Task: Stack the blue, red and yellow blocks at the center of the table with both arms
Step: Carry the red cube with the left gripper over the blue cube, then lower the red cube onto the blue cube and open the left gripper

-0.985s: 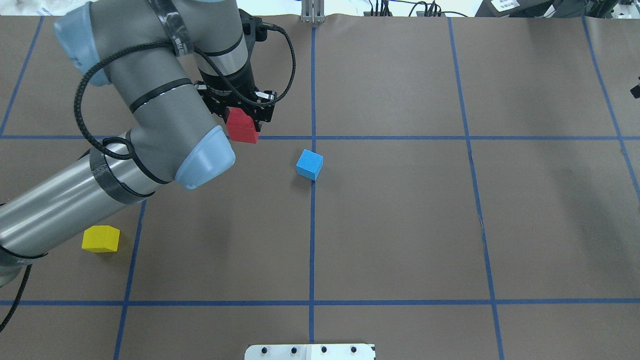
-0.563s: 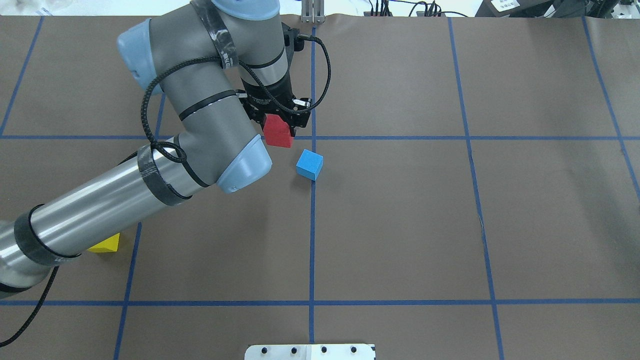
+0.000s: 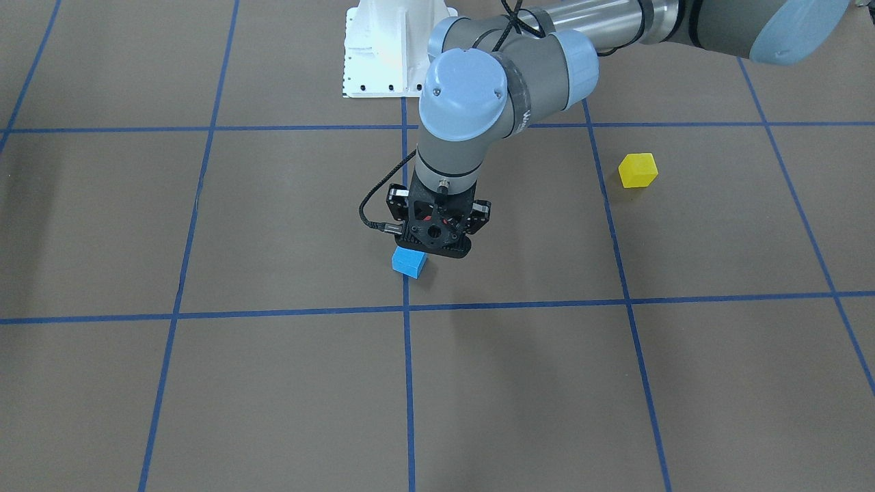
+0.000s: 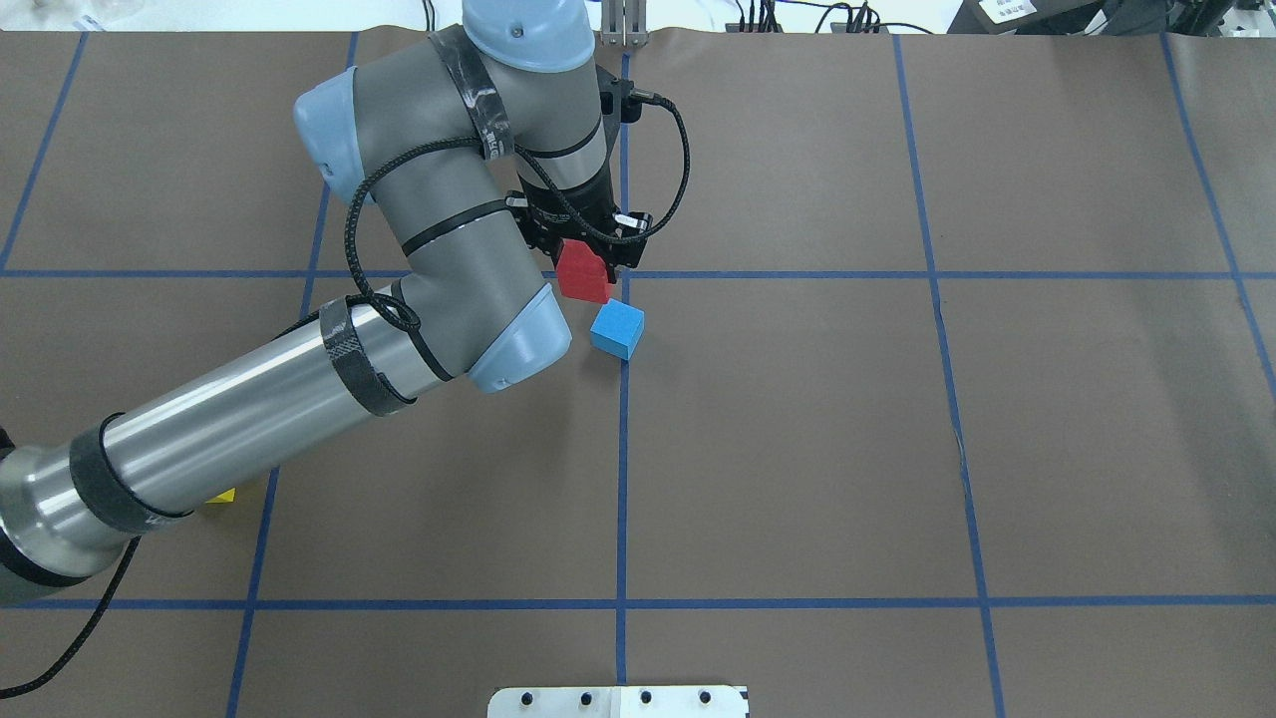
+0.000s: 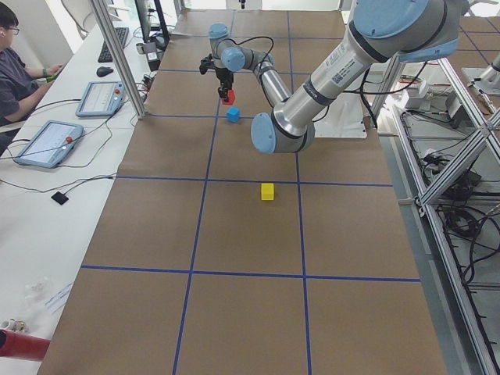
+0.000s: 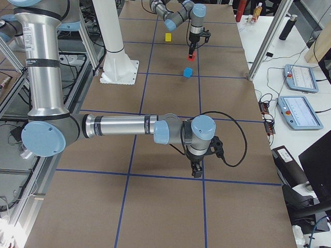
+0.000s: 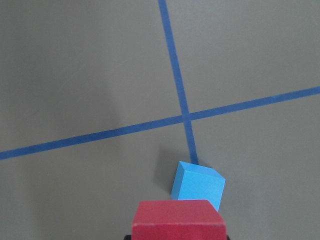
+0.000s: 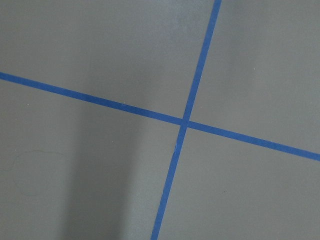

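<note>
left gripper [image 4: 587,261] pinching red block [image 4: 582,278], jaws pressed onto its sides. block held clear of the table [image 4: 797,449], not touching anything below. blue block [image 4: 617,329] sits on the brown paper at the centre, one corner on the middle tape line [image 4: 621,479], just short of the tape crossing. red hangs just beside blue, on the robot's left and far side of it, the two apart. yellow block [image 3: 638,170] on the table well off to the robot's left, near a tape line; overhead it is mostly hidden under the left arm. right gripper [image 6: 196,172] points down over a tape crossing, seen only from the side; cannot tell whether its jaws are spread.
</note>
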Robot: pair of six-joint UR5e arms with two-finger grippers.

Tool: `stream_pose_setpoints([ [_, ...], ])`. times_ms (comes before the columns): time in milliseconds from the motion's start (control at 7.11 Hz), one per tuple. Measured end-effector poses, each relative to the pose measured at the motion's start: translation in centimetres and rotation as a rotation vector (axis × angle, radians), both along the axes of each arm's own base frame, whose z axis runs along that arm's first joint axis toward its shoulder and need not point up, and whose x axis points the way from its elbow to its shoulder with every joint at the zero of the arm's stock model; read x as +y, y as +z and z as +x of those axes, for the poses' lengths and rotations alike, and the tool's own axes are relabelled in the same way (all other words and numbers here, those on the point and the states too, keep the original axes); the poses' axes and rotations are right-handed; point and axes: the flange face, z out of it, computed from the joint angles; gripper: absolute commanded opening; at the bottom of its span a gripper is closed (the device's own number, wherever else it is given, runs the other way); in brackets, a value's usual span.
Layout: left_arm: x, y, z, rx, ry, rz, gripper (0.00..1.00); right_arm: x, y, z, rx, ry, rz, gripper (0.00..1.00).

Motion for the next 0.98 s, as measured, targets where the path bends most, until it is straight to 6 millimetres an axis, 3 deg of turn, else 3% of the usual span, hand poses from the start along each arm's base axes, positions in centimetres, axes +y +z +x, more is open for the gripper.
stream_pose_setpoints([
  [563, 0.6, 0.7, 3.6, 0.002, 0.045, 0.068, 0.0, 0.6, 0.7, 0.1, -0.001, 0.004, -0.019, 1.0],
  [985, 0.9, 1.3, 5.1, -0.01, 0.053, 0.074, 0.0, 0.7, 0.8, 0.0, -0.001, 0.003, -0.02, 1.0],
])
